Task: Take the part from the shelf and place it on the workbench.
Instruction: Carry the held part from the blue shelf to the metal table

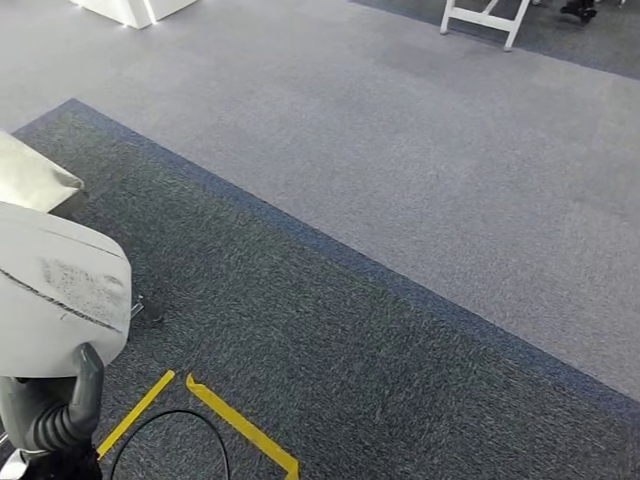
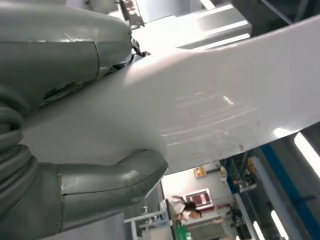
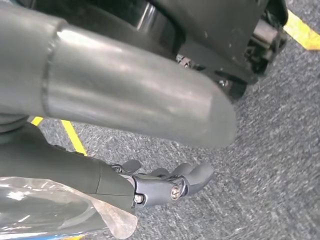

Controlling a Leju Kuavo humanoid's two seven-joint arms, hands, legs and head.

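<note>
The part (image 1: 60, 290) is a large white curved panel with scuff marks, at the lower left of the head view. My left hand (image 1: 53, 415) grips it from below. In the left wrist view the panel (image 2: 211, 100) runs across the picture, clamped between the grey thumb (image 2: 113, 180) and the fingers (image 2: 68, 45). My right hand (image 3: 113, 100) hangs low over the dark carpet, its dark fingers (image 3: 170, 187) stretched out and apart from the thumb, holding nothing.
Dark carpet lies ahead, then a lighter grey strip (image 1: 423, 150). Yellow floor tape (image 1: 241, 425) and a black cable (image 1: 170, 420) lie near my feet. A pale surface corner (image 1: 30, 175) juts in at the left. White furniture legs (image 1: 483, 20) stand far ahead. A person (image 2: 181, 207) is far off.
</note>
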